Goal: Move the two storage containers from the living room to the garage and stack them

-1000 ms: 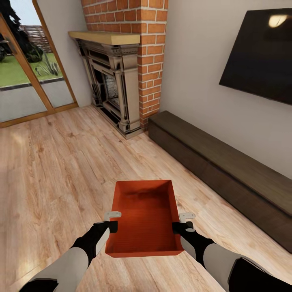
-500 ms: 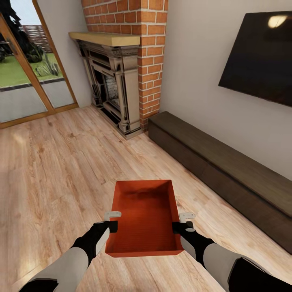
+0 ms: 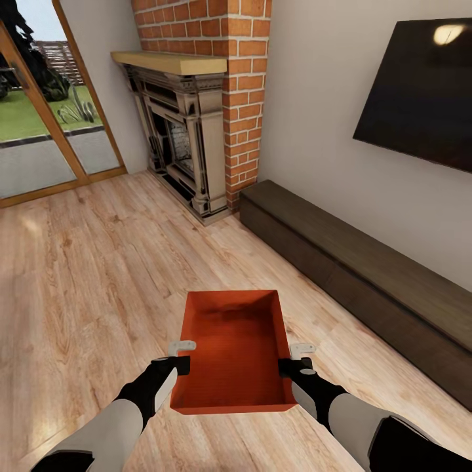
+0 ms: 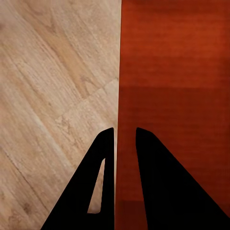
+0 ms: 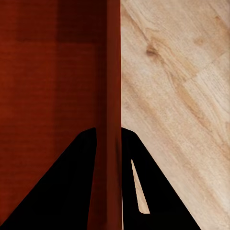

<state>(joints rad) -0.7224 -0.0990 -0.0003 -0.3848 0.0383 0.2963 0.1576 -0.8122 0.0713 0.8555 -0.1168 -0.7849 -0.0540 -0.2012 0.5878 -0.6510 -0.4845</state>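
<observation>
1. In the living room, over the light wood plank floor (image 3: pixel 98 275), I'm holding one storage container (image 3: pixel 235 354) between both arms, clear of the floor, open side up, nothing inside.
2. Left tool (image 3: pixel 181 356) is clamped on the container's left wall. On the left wrist cam, the left tool (image 4: pixel 124 136) has one finger outside the wall and one inside, the thin wall pinched between them.
3. Right tool (image 3: pixel 295 359) is clamped on the right wall. Right wrist cam shows the right tool (image 5: pixel 109 132) straddling the rim the same way, outer finger against the wall, a gap showing between the inner finger and the wall.
4. No brands, labels or readable text on the container, the TV (image 3: pixel 419 92) or the fireplace (image 3: pixel 180 147). The TV screen is dark with one light reflection near its top.
5. Surroundings: the brick fireplace is ahead, the long dark low cabinet (image 3: pixel 360 282) runs along the right wall under the TV, and the wood-framed glass doors (image 3: pixel 46 111) are at far left.
6. Versus 1.0 s ago: the view has shifted slightly, with the TV edge sitting a touch differently. Versus 0.5 s ago: practically identical. The container sits the same relative to both tools in all three frames, and both grips are unchanged.
</observation>
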